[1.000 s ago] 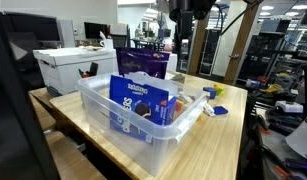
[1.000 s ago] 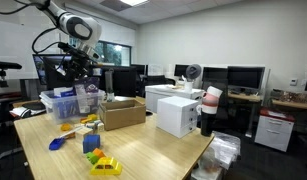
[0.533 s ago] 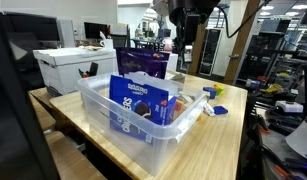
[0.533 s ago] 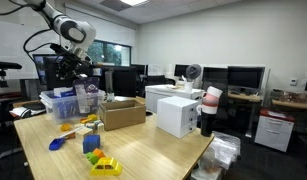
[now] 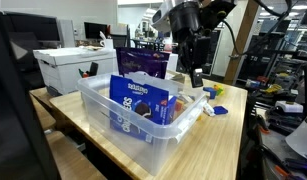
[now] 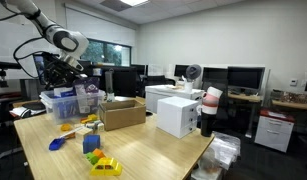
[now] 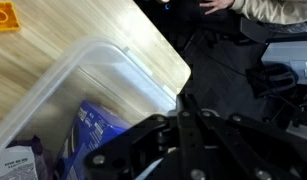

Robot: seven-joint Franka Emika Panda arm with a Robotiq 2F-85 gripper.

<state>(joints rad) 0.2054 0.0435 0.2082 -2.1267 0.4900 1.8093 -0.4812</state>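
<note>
Office counter (image 5: 211, 150): claw (image 5: 196, 74), shut and empty over the far rim of the bin (image 5: 133, 132), could strike it if lowered.

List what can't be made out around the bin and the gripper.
- Wrist view: much of the inside of the bin is covered by the gripper and the blue packet.
- Wrist view: the yellow block is cut off by the top left corner.
- In an exterior view, the gripper is too small and dark to show its jaws.
- In an exterior view, the print on the blue packet is too small to read.
</note>
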